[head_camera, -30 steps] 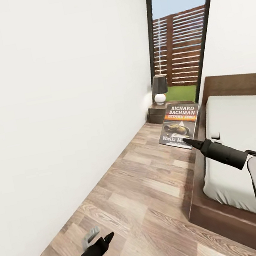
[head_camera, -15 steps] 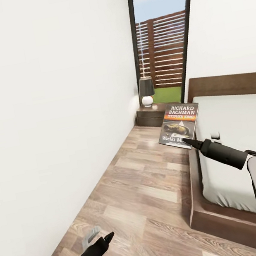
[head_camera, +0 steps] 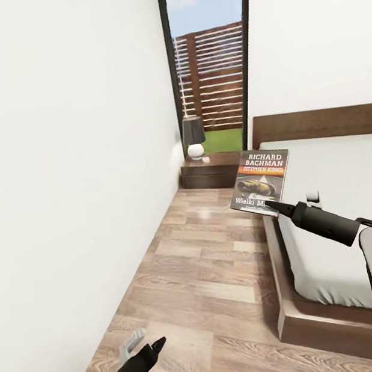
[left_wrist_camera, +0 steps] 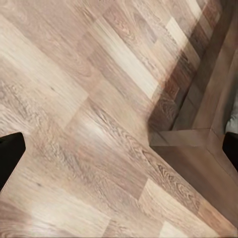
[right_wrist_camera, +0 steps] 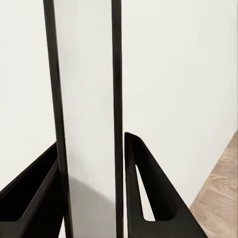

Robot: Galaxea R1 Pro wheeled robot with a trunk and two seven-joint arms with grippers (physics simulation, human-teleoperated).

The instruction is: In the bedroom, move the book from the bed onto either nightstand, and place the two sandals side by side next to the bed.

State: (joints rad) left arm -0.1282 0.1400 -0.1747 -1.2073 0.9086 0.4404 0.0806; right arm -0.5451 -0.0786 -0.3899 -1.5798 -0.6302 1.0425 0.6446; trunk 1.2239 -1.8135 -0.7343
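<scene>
1. The right gripper [head_camera: 274, 209] has its fingers [right_wrist_camera: 148, 198] clamped on the lower edge of the book [head_camera: 260, 182], held upright in the air over the bed's [head_camera: 336, 208] left edge.
2. The nightstand [head_camera: 208, 172], with its lamp [head_camera: 194, 137], stands far ahead against the left wall, by the window [head_camera: 212, 77].
3. The left gripper [head_camera: 157, 343] hangs low over the wood floor [head_camera: 203, 280]; its fingers are wide apart.
</scene>
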